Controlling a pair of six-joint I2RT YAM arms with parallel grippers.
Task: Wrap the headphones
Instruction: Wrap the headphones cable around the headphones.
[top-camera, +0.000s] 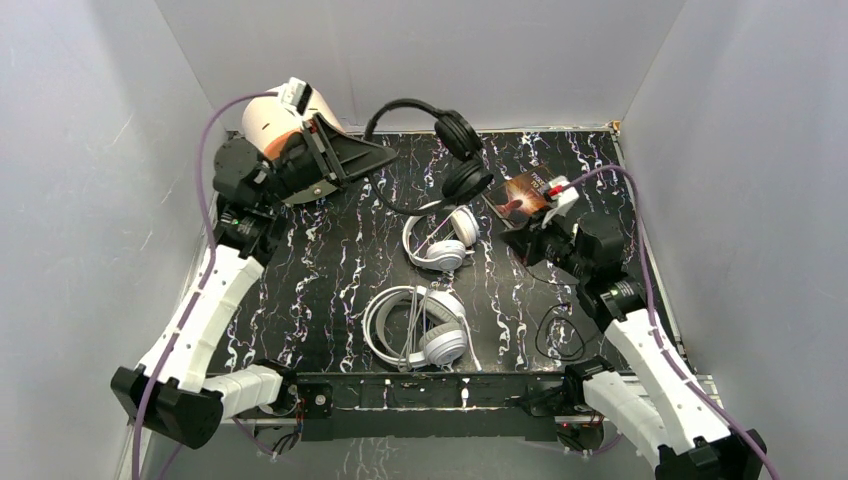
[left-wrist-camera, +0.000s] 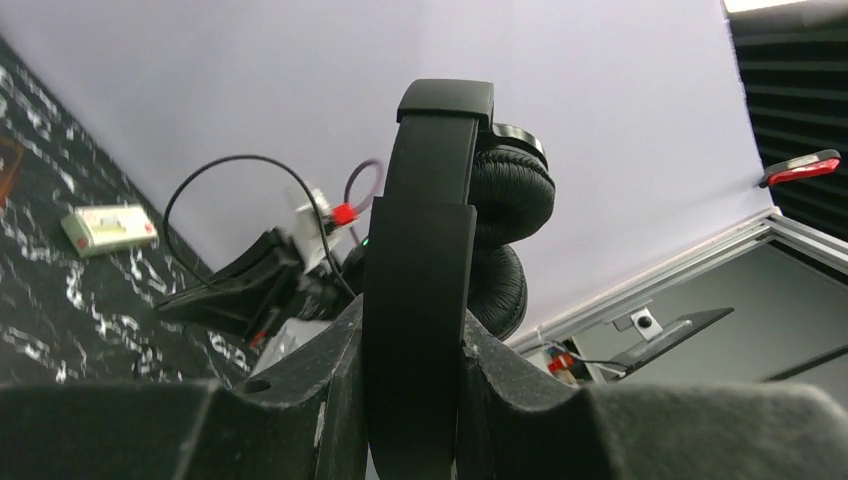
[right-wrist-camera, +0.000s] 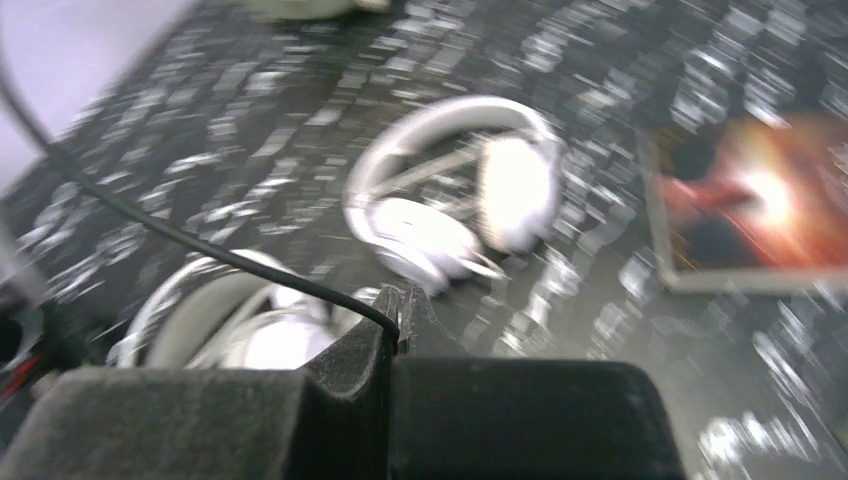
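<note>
Where the arms are bolted on at the near edge of the black marbled table (top-camera: 300, 300), the big white over-ear pair (top-camera: 418, 325) lies flat just beyond, about midway along that edge. Its cups sit to the right and its band curves left, with pale cord strands lying inside the curve.

Farther in, around the middle of the surface and apart from the first pair, the slimmer white on-ear pair (top-camera: 440, 237) also lies flat, its band curving left.

Just to its right, the right gripper (top-camera: 513, 238) hangs well above the right half of the surface. The right wrist view is smeared, yet it shows the jaws pressed together, pinching a thin black cord (right-wrist-camera: 230, 254) at their tips. The cord runs off to the left in that view. I cannot trace it to its far end.

Beyond that gripper, toward the far right corner, lies a card with a red-orange picture (top-camera: 520, 193).

Farthest back, the small black pair (top-camera: 458, 150) is lifted off the surface above the middle of the far edge, its two padded cups stacked one over the other. The headband arcs left to the left gripper (top-camera: 385, 152), which reaches in from the far left corner. From the left wrist, that band stands upright between the two fingers (left-wrist-camera: 335, 380), clamped on both sides.
</note>
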